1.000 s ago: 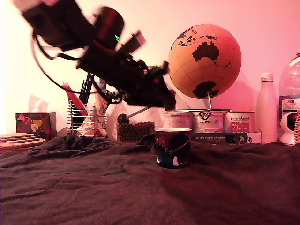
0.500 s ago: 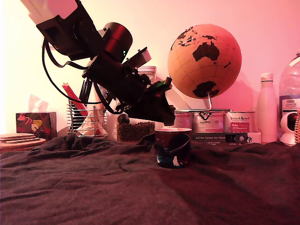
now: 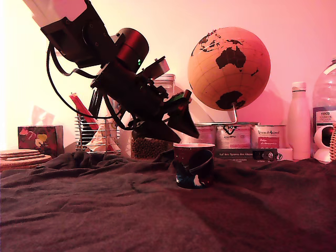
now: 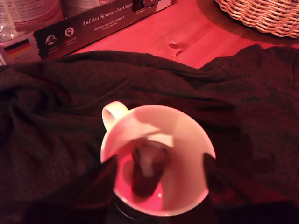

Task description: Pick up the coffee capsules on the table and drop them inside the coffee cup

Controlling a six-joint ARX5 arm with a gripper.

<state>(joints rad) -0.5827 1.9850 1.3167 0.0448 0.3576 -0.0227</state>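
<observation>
Capsule [image 4: 147, 165] lies inside the cup [image 4: 187, 135]; the end effector [image 4: 159, 179] hangs spread open above it. No other capsules show on the counter [image 3: 105, 210].

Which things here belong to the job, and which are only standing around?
Job: hand, open above the coffee cup; capsule inside that cup; table under its dark cloth.
Standing around: globe, tins, white bottle, wicker basket, cork coasters.
</observation>
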